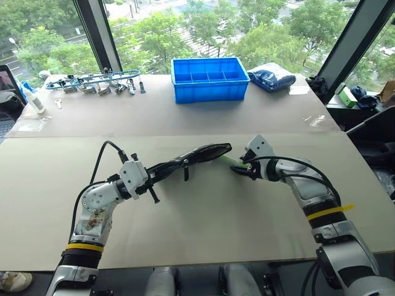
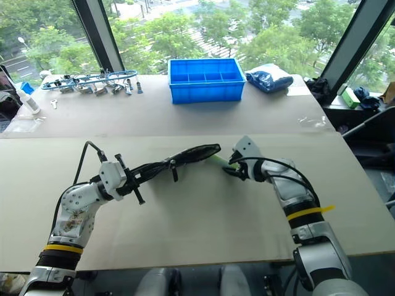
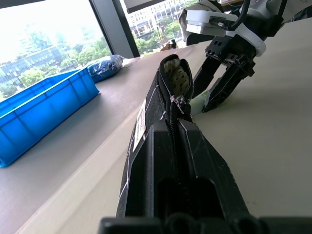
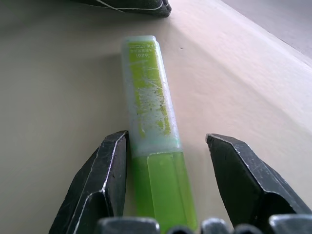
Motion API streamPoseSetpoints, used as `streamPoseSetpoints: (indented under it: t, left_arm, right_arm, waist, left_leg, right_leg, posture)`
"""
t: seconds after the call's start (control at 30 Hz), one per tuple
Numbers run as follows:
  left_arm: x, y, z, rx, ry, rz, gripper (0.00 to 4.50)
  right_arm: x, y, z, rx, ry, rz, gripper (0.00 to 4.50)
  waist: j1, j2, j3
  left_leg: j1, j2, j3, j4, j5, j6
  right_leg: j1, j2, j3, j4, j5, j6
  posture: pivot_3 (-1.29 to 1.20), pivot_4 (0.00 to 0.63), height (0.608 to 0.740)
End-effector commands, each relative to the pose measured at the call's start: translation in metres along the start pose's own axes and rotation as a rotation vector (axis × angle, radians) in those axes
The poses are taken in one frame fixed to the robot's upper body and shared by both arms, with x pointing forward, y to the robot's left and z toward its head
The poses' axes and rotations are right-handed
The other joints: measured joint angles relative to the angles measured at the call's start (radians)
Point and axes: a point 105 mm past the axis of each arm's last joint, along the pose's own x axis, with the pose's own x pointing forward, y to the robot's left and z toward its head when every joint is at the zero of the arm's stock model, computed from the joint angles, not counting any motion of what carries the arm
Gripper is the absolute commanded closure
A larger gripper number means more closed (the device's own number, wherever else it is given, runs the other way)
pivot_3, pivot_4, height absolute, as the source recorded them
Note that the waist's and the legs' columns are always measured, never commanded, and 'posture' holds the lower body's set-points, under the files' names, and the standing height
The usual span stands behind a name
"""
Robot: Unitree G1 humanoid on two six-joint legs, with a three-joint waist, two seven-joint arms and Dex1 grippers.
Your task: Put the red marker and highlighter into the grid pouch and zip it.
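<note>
My left gripper (image 1: pixel 165 165) is shut on the grid pouch (image 1: pixel 199 154) and holds it off the table. The pouch's unzipped mouth (image 3: pixel 175 77) faces my right gripper, and its zipper pull (image 3: pixel 179 102) hangs just below the opening. The light-green highlighter (image 4: pixel 148 112) lies flat on the table just past the pouch's open end. My right gripper (image 4: pixel 165 139) is open and low over the table, one finger on each side of the highlighter's brighter green cap end. The red marker is out of view.
A blue compartment bin (image 1: pixel 208 79) stands at the back centre. A dark blue bag (image 1: pixel 271 77) lies to its right. Metal tools (image 1: pixel 99 83) and a white bottle (image 1: pixel 34 98) sit at the back left. The tabletop (image 1: pixel 203 228) is bare in front.
</note>
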Motion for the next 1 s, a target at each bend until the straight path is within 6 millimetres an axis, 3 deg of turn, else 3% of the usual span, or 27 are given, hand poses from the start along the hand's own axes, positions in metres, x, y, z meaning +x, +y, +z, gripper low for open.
streamPoseSetpoints:
  t: [0.03,0.13,0.3,0.37,0.43,0.47,0.53,0.83,1.0]
  left_arm:
    - [0.001,0.002,0.009,0.024,-0.030,0.012,4.50]
    - [0.001,0.001,0.009,0.024,-0.029,0.015,4.50]
    - [0.001,0.002,0.009,0.026,-0.028,0.019,4.50]
    - [0.001,0.003,0.009,0.027,-0.029,0.019,4.50]
    - [0.001,0.003,0.009,0.028,-0.028,0.020,4.50]
    - [0.000,0.003,0.009,0.027,-0.027,0.020,4.50]
    - [0.000,0.003,0.009,0.026,-0.026,0.019,4.50]
    - [0.002,0.004,0.008,0.024,-0.028,0.002,4.50]
    - [0.002,0.003,0.009,0.023,-0.030,0.007,4.50]
  right_arm:
    - [0.002,0.005,-0.023,-0.011,0.090,0.017,2.42]
    - [0.000,0.008,-0.024,0.015,0.088,0.045,3.42]
    - [-0.007,0.009,-0.021,0.040,0.070,0.070,3.46]
    - [-0.013,-0.006,-0.012,0.025,0.041,-0.002,3.46]
    - [-0.025,-0.028,0.005,-0.050,-0.011,-0.117,3.46]
    - [-0.036,-0.040,0.024,-0.157,-0.061,-0.187,3.46]
    - [-0.049,-0.049,0.046,-0.284,-0.115,-0.250,3.46]
    - [-0.071,-0.019,0.101,-0.777,-0.175,-0.183,3.46]
    - [-0.076,0.003,0.094,-0.951,-0.122,-0.081,3.46]
  waist:
    - [0.000,0.000,0.000]
    - [0.000,0.000,0.000]
    - [0.005,0.000,0.000]
    - [0.006,0.000,0.000]
    - [0.007,0.000,0.000]
    - [0.008,0.000,0.000]
    - [0.009,0.002,0.001]
    - [-0.002,0.002,0.001]
    - [0.003,0.002,0.001]
  left_leg:
    - [0.000,0.000,0.000,0.000,0.000,0.000]
    - [0.001,0.000,0.000,0.000,0.000,0.000]
    - [0.000,0.000,0.000,0.000,0.000,0.000]
    - [0.000,0.000,-0.001,0.000,0.000,0.000]
    - [0.000,0.000,0.000,0.000,0.000,0.000]
    - [-0.001,0.000,0.000,0.000,0.000,0.000]
    - [-0.002,-0.001,0.000,0.000,0.000,0.000]
    - [-0.003,0.000,0.000,-0.001,0.000,0.000]
    - [-0.004,0.000,0.000,-0.001,0.000,0.000]
  right_leg:
    - [0.000,0.000,0.000,0.000,0.000,0.000]
    - [0.000,0.000,0.000,0.000,0.000,0.000]
    - [0.000,0.000,0.000,0.000,0.000,0.000]
    - [0.000,0.000,0.000,0.000,0.000,0.000]
    - [0.000,-0.001,0.000,0.000,0.000,0.000]
    - [0.000,-0.001,0.000,0.000,0.000,0.000]
    - [-0.002,-0.001,0.000,0.000,0.000,0.000]
    - [-0.004,0.001,0.000,-0.001,0.000,0.000]
    - [-0.004,0.000,0.000,-0.001,0.000,0.000]
  posture:
    - [0.00,0.150,0.740]
    - [0.00,0.150,0.740]
    - [0.00,0.150,0.740]
    - [0.00,0.150,0.740]
    - [0.00,0.150,0.740]
    - [0.00,0.150,0.740]
    - [0.00,0.150,0.740]
    - [0.00,0.150,0.740]
    - [0.00,0.150,0.740]
